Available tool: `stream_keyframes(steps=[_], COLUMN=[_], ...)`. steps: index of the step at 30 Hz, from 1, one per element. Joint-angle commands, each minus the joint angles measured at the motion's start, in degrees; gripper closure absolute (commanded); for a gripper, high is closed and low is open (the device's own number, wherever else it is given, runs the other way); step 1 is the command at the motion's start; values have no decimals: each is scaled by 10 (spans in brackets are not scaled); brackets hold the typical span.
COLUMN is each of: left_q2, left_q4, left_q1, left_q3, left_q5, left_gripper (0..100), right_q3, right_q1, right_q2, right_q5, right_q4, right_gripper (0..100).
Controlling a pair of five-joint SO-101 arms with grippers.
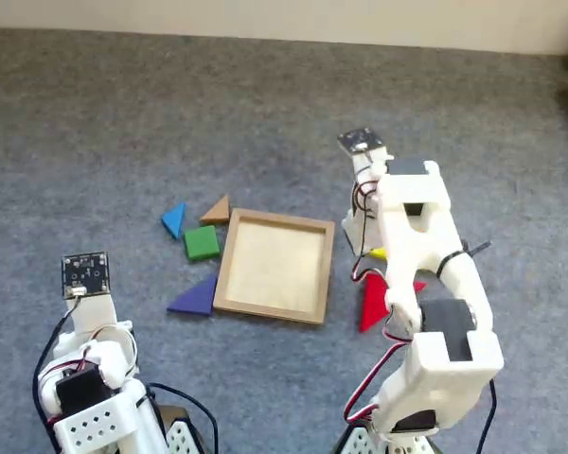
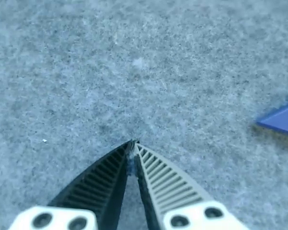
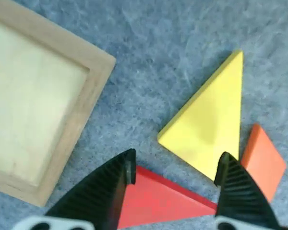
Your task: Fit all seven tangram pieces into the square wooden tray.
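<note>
Wooden square tray at the centre of the grey carpet. Just left of it: light-blue triangle, brown triangle, green square, dark-blue triangle. Right of it: red triangle, yellow triangle, orange piece. Right gripper, jaws part open, hangs over the red and yellow triangles; left gripper, jaws closed on nothing, over bare carpet at near left.

Tray pale wood — yellow triangle, red triangle, orange pc, green sq; carpet grey.
</note>
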Motion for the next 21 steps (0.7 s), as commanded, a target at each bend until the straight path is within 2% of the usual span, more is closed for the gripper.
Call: stream_keyframes(steps=[1, 21], left_q2=[-37, -37], left_q4=[6, 6], left_q1=[-18, -18], left_q3=[12, 12], left_q5=[0, 0], left_gripper=[992, 992], right_q3=[-33, -33], right_q1=[-7, 27], right_q2=[-2, 65], right_q5=[6, 7], right_q4=[-21, -81], right_gripper=[735, 731])
